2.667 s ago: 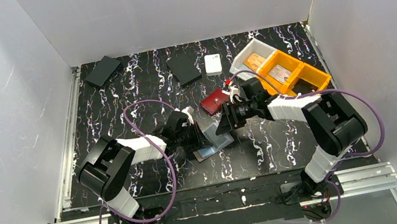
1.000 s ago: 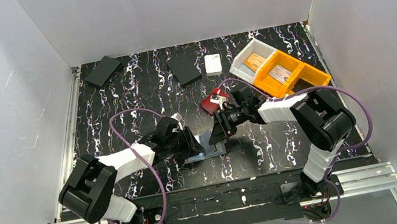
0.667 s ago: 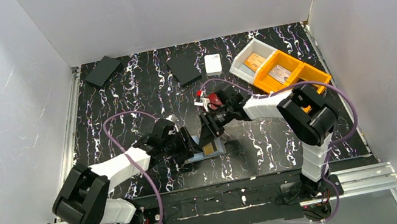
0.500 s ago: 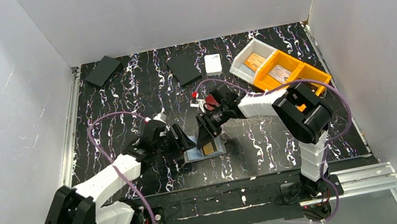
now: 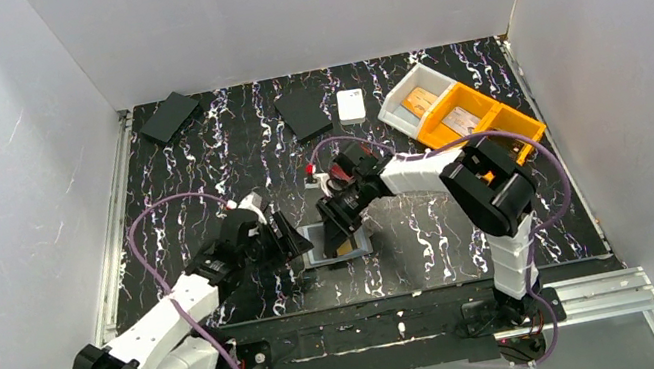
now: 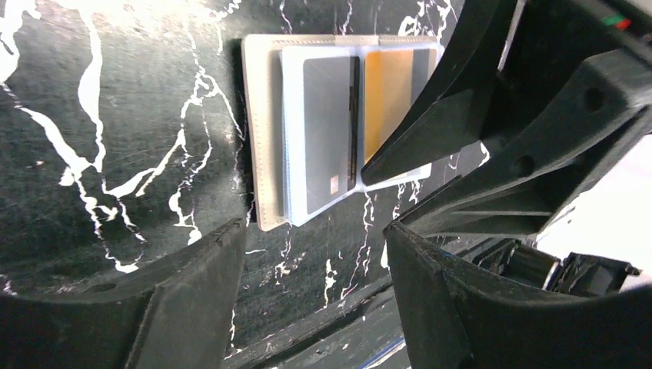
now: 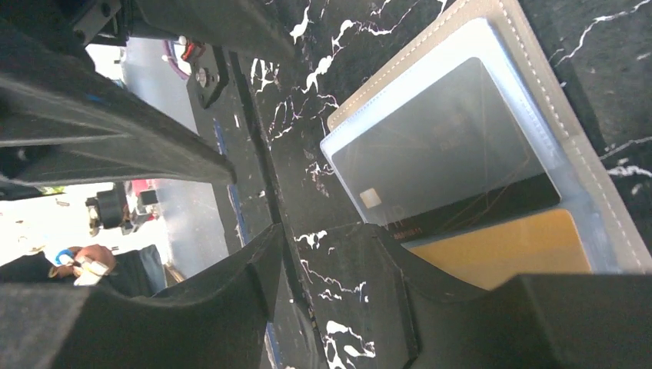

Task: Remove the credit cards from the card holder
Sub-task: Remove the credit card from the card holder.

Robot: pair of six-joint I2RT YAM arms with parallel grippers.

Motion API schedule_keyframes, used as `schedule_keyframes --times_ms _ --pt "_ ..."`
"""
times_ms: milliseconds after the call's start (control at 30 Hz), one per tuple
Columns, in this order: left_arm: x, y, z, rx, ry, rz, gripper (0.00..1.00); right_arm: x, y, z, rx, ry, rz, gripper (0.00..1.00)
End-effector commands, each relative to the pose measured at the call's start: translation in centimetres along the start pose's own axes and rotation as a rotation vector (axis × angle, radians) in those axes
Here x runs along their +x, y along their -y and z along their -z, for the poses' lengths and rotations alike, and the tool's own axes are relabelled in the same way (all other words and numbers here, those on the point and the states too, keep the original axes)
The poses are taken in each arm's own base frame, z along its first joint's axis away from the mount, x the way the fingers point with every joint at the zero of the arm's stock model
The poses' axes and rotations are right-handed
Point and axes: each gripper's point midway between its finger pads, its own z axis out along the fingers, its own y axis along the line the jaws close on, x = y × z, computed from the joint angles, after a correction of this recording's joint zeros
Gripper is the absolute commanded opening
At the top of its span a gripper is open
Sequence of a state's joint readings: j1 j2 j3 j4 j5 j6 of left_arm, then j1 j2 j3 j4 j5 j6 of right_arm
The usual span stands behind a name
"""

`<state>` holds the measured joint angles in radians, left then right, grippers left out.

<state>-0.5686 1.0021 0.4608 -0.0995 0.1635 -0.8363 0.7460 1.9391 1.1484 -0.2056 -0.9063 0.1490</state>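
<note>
Left end effector (image 6: 314,231): fingers spread, nothing between them, just bare desk (image 5: 198,167) in the gap. Right end effector (image 7: 319,238): fingers also apart and gripping nothing. One of its fingers (image 6: 430,115) lies across the orange card's side of the holder, tip down near the centre fold. Can't tell if it actually touches.

Well beyond the right end effector, toward the far right corner: orange bin (image 5: 508,127) with a grey-white bin (image 5: 400,101) joined to its far side. Something flat lies in each; contents too small to identify.

Far side of the desk, well away from both end effectors: two flat black squares (image 5: 169,117) (image 5: 303,112) and a small white block (image 5: 350,104).

Card holder (image 6: 264,138): open and flat on the desk, directly ahead of the left end effector and under the right one, so it sits between the two.

Orange card (image 6: 388,92): in the holder half nearest the right end effector, partly covered by that finger.

Grey-looking card (image 6: 327,131): in a clear sleeve on the other half, on the left end effector's side of the fold, fully uncovered.
</note>
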Motion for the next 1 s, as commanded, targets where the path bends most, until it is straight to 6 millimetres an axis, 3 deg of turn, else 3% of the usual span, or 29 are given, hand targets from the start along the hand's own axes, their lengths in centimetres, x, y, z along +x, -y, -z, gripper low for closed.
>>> schedule_keyframes --times_ms 0,133,367,967 --pt "0.3 2.2 -0.3 0.14 -0.028 -0.047 0.53 -1.8 -1.0 2.6 0.082 0.079 0.138 0.5" --pt "0.0 3.0 -1.2 0.164 -0.051 -0.076 0.35 -1.3 0.7 3.7 0.124 0.118 0.093 0.47" --pt "-0.4 2.9 -2.2 0.142 -0.07 -0.105 0.29 -0.7 1.8 3.3 0.137 0.105 0.063 0.45" --pt "0.6 -1.2 -4.9 -0.01 -0.144 -0.093 0.29 0.6 4.3 2.6 0.198 0.065 -0.005 0.41"
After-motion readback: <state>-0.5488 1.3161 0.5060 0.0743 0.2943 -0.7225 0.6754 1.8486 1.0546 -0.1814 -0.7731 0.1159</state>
